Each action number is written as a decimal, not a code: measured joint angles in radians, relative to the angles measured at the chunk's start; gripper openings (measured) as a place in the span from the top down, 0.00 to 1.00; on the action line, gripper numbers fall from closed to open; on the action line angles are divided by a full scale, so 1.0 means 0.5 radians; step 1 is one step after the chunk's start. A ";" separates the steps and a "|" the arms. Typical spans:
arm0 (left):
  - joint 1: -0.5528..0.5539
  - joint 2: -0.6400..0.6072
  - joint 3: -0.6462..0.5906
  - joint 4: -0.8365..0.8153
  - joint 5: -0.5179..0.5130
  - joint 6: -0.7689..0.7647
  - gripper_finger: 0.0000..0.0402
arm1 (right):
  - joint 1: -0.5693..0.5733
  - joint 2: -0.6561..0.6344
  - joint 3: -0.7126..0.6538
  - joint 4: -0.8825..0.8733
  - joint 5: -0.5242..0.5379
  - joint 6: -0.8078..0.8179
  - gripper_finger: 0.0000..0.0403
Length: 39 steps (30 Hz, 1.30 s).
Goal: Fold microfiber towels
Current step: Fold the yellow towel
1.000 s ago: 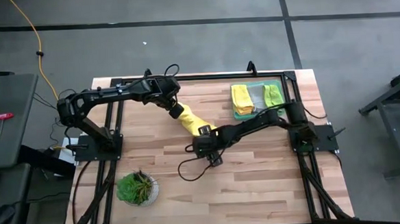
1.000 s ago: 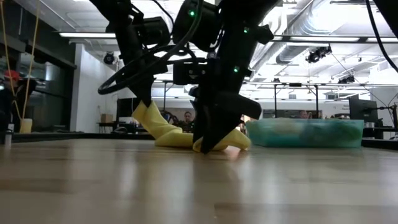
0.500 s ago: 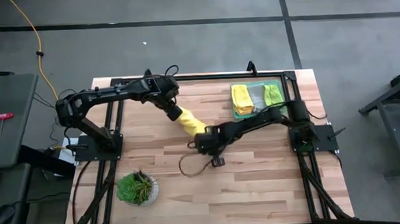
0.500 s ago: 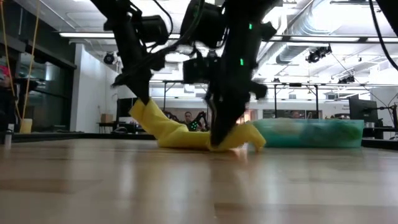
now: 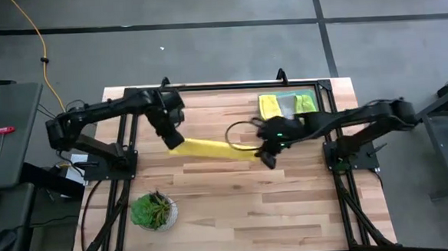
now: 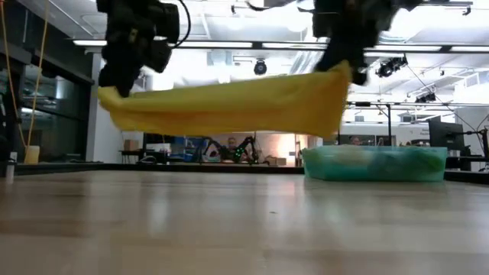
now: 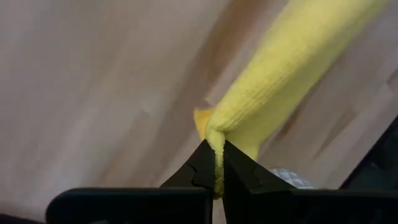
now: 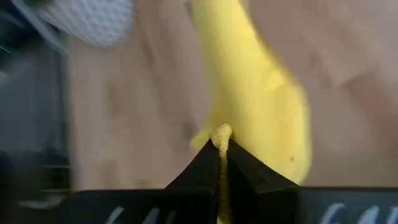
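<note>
Near the middle of the high view, the yellow towel point(image 5: 208, 148) is hanging stretched between the two arms, and in the low view point(image 6: 229, 107) it is spanning the upper half of the frame, well clear of the counter point(image 6: 244, 221). The left tool point(image 5: 172, 140) is clenching one end of the towel at center-left of the high view; in the left wrist view the cloth point(image 7: 273, 81) is running out from between the closed fingertips point(image 7: 202, 171). The right tool point(image 5: 267, 157) is clenching the other end just right of center; in the right wrist view a pinched fold of the towel point(image 8: 249, 93) is sitting at the tip of the closed fingers point(image 8: 239, 165). In the upper right of the counter, a green tray point(image 5: 286, 99) is holding other towels, yellow point(image 5: 270, 108) and lime green point(image 5: 305, 104). A potted plant point(image 5: 153, 211) is standing at the lower left of the counter.
</note>
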<state>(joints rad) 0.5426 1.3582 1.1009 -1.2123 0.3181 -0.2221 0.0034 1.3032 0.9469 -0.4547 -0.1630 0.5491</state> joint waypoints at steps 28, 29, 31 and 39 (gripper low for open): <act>-0.610 0.183 -0.398 0.813 -0.508 -0.703 1.00 | 0.094 -0.071 -0.682 0.333 0.148 1.154 1.00; -0.610 0.199 -0.394 0.832 -0.516 -0.703 1.00 | 0.093 -0.072 -0.682 0.309 0.151 1.153 1.00; -0.611 0.234 -0.398 0.828 -0.502 -0.702 1.00 | 0.094 -0.072 -0.682 0.298 0.165 1.143 1.00; -0.648 0.459 -0.397 0.863 -0.500 -0.641 1.00 | 0.094 -0.072 -0.680 0.300 0.162 1.047 1.00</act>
<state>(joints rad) 0.2184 1.5879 0.9024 -0.7809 0.0679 -0.5425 0.0502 1.2671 0.6071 -0.3047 -0.0818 1.0725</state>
